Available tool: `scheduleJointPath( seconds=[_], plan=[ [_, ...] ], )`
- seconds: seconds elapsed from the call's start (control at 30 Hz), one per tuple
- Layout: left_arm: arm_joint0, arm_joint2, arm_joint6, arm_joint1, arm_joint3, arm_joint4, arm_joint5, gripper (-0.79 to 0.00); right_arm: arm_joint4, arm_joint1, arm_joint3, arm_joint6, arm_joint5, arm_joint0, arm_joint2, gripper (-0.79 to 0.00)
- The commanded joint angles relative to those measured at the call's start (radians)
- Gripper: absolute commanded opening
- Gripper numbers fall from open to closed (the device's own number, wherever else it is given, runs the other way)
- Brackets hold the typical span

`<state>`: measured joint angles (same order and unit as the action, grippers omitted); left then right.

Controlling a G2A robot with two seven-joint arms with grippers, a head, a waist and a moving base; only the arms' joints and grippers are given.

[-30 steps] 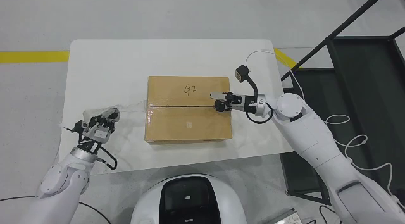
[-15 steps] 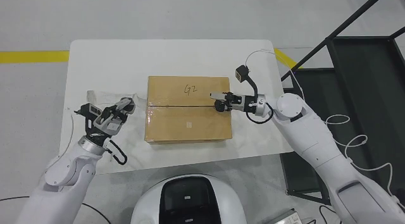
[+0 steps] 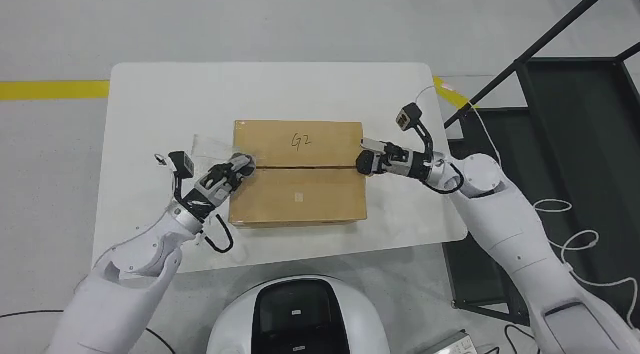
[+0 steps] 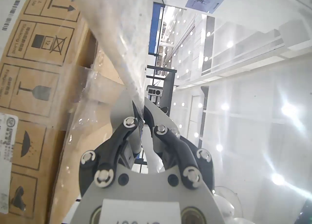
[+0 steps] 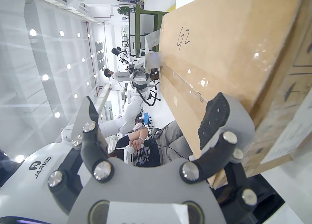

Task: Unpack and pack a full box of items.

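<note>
A closed cardboard box (image 3: 297,189) marked by hand on its lid sits in the middle of the white table (image 3: 160,94). My left gripper (image 3: 238,166) is at the box's left end, level with the lid seam. In the left wrist view this gripper (image 4: 141,112) is shut on a strip of clear tape (image 4: 117,27) that stretches away beside the box's printed side (image 4: 36,64). My right gripper (image 3: 366,160) is at the box's right end by the seam. It stands open (image 5: 152,105), one ribbed pad (image 5: 214,117) at the top edge of the box (image 5: 219,46).
A black metal rack (image 3: 560,104) stands just off the table's right side. Bare table surface lies behind the box and along the left. A yellow floor line (image 3: 50,88) runs past the table's far left corner.
My left gripper has travelled right from the table's left part to the box's left end, tape still in it. My right gripper has drawn back from over the lid to the right edge.
</note>
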<state>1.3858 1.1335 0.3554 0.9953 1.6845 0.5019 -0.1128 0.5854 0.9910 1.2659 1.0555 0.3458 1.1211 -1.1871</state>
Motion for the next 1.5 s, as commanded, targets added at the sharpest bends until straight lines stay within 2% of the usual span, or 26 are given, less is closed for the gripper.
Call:
scheduleJointPath(
  seconds=[0.0,0.27,0.53,0.57,0.63,0.67,0.7,0.93,1.27,1.47],
  plan=[
    [-0.010,-0.018,-0.014,0.004,0.003,-0.047,0.016,-0.785,0.020,-0.004,-0.006,0.009,0.007,0.014,-0.023,0.000],
    [-0.045,-0.076,-0.071,0.021,0.017,-0.193,0.116,-0.785,0.109,-0.023,-0.036,0.023,0.058,0.097,-0.147,0.000],
    [-0.075,-0.118,-0.118,0.039,0.017,-0.285,0.166,-0.785,0.163,-0.039,-0.018,0.033,0.083,0.189,-0.258,0.000],
    [-0.077,-0.123,-0.122,0.041,0.016,-0.296,0.170,-0.763,0.166,-0.040,-0.013,0.033,0.083,0.197,-0.267,0.000],
    [-0.083,-0.131,-0.129,0.045,0.016,-0.325,0.179,-0.486,0.169,-0.041,-0.001,0.033,0.083,0.210,-0.279,0.000],
    [-0.086,-0.135,-0.134,0.047,0.016,-0.339,0.183,-0.296,0.170,-0.042,0.004,0.033,0.083,0.215,-0.284,0.000],
    [-0.088,-0.139,-0.139,0.049,0.015,-0.351,0.187,0.000,0.170,-0.042,0.008,0.032,0.083,0.220,-0.288,0.000],
    [-0.099,-0.161,-0.148,0.062,0.016,-0.395,0.191,0.000,0.173,-0.041,0.025,0.024,0.086,0.242,-0.309,0.000],
    [-0.092,-0.166,-0.136,0.077,0.043,-0.407,0.122,0.000,0.201,-0.041,0.028,0.013,0.106,0.284,-0.360,0.000],
    [-0.115,-0.195,-0.133,0.094,0.032,-0.408,0.108,0.000,0.213,-0.040,0.021,0.007,0.110,0.302,-0.386,0.000]
  ],
)
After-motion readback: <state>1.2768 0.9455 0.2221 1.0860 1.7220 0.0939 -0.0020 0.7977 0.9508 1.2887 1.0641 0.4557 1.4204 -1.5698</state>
